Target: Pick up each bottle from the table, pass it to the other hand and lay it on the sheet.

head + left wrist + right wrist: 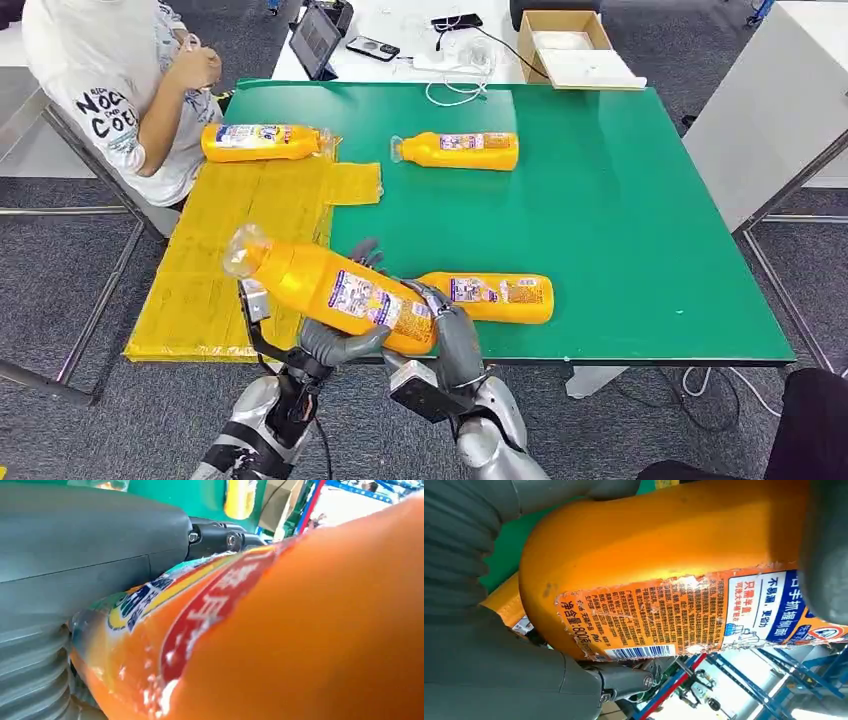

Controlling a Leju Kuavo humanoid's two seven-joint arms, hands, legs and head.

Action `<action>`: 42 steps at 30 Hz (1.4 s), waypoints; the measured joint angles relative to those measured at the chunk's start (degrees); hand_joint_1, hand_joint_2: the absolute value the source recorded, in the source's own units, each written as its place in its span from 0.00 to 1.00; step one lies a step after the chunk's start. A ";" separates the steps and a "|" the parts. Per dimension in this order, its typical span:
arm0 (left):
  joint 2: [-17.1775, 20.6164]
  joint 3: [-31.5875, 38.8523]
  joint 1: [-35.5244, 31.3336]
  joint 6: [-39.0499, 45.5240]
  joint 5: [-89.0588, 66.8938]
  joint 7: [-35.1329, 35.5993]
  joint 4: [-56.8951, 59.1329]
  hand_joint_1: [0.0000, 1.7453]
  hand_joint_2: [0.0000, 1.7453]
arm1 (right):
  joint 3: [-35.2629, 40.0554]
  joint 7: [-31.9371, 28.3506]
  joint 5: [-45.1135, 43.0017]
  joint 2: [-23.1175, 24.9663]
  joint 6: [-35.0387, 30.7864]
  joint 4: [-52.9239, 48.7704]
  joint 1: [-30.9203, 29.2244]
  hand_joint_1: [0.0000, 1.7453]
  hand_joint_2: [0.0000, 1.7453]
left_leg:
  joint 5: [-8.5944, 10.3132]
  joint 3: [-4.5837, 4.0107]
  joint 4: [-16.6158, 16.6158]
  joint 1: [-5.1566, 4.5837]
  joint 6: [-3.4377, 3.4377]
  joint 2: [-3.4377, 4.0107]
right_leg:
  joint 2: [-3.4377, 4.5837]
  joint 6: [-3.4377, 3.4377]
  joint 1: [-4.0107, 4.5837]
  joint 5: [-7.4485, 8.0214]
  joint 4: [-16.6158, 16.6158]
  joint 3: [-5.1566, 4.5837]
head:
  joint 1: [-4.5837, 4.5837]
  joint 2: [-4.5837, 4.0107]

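Lying at the upper left of the head view, one orange bottle (pixel 262 142) rests on the yellow sheet (pixel 240 250) beside a seated person (pixel 120 90). Low in the frame, the left hand (pixel 335 340) and right hand (pixel 452 335) both grip the held bottle (pixel 330 288), tilted above the green table (pixel 620 220). Right of it lies a near bottle (pixel 495 298); a far bottle (pixel 460 150) lies at upper centre.
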 measured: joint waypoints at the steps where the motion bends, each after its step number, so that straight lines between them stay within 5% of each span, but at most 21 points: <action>1: -0.04 0.09 0.04 0.02 0.22 0.04 0.00 0.00 1.00 | 0.02 0.00 -0.02 0.00 0.00 0.13 -0.02 1.00 1.00 | 0.00 0.00 0.00 0.00 0.00 0.00 | 0.00 0.00 0.00 0.00 0.00 0.00 | -0.02 0.00; 21: -0.44 0.76 0.67 2.12 1.57 1.42 0.02 0.00 1.00 | 0.02 1.03 1.36 0.00 -0.52 1.77 -0.57 1.00 1.00 | 0.00 0.00 0.00 0.00 0.00 0.02 | 0.01 0.00 0.00 0.00 0.00 -0.03 | 0.00 0.00; 42: -2.99 4.26 1.61 13.44 -1.33 -2.40 -2.36 0.00 1.00 | 0.33 3.02 1.75 0.09 -1.14 2.23 -0.59 1.00 1.00 | 0.00 -0.01 0.00 0.00 0.00 0.03 | 0.01 0.00 0.00 0.00 0.00 -0.04 | -0.02 0.00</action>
